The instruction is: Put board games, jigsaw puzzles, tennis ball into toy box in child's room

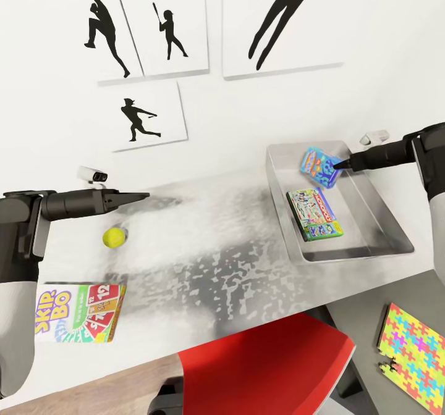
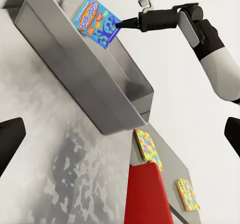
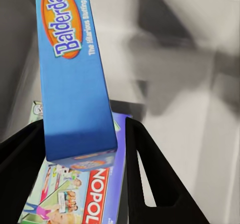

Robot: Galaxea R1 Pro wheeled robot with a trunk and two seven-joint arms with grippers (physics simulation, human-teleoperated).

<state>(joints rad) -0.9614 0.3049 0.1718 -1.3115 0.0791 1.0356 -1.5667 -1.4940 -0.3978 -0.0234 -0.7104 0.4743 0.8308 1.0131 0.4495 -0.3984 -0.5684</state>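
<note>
My right gripper (image 1: 339,165) is shut on the blue board game (image 1: 316,167), holding it tilted above the far end of the grey toy box (image 1: 371,242). In the right wrist view, the blue game (image 3: 72,84) stands between the black fingers (image 3: 150,179) over the green-edged game (image 3: 85,194). That green-edged game (image 1: 315,214) lies flat inside the box. On the table (image 1: 235,248), the tennis ball (image 1: 114,237) rests just below my open left gripper (image 1: 142,197). The SKIP-BO game (image 1: 80,320) lies near the front edge. Two jigsaw puzzles (image 1: 415,356) (image 1: 389,368) sit on the lower dark section.
A red chair (image 1: 266,365) is tucked against the table's front edge, between the SKIP-BO game and the puzzles. White wall panels with black silhouettes (image 1: 148,118) hang behind the table. The left wrist view looks across the tabletop to the toy box (image 2: 75,69) and both puzzles (image 2: 148,146) (image 2: 187,194).
</note>
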